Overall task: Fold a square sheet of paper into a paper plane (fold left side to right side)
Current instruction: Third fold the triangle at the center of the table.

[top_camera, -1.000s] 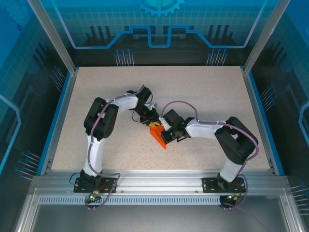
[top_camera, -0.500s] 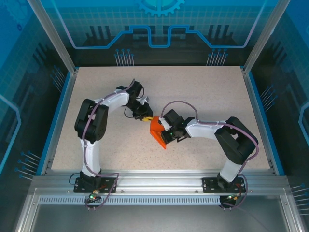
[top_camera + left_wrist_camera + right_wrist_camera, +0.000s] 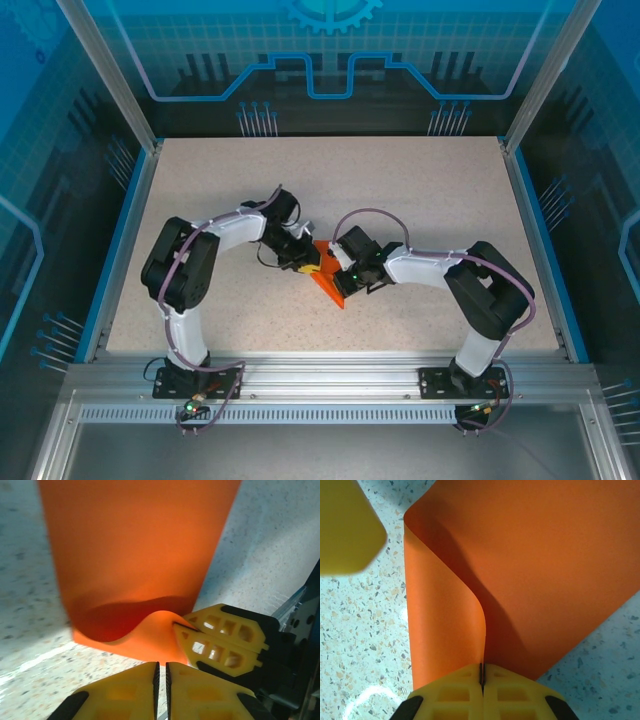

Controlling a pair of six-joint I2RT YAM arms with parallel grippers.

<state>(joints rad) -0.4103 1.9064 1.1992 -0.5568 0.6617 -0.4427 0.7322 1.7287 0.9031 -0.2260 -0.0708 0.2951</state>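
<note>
Bench: you've got a pale speckled bench [image 3: 420,190], and your two arms meet near its middle.
Orange sheet: your orange sheet [image 3: 330,285] lies near the bench's middle, right between the two claws. From above it reads as a narrow pointed shape with its tip toward the near edge.
Right claw: your right claw [image 3: 481,672] is clenched on the orange sheet. A bowed flap rises off the flat part, and its edge runs straight into the seam between the yellow fingers.
Left claw: your left claw [image 3: 161,666] sits at the sheet's left edge. Its fingers are drawn together, with just a thin dark slit between them.
Left contact: the curled lip of the sheet comes right down to those fingertips. You can't tell from here whether any paper is nipped in the slit.
Claws together: in the left wrist view, the right claw's fingers sit just beside your left claw's tips, on the right, at that same curled lip.
Far corner: in the right wrist view, one blurred yellow finger of the left claw hangs at upper left, just beside the sheet's corner and over bare bench.
Sheet surface: plain orange, smooth, shadowed under the raised flap.
</note>
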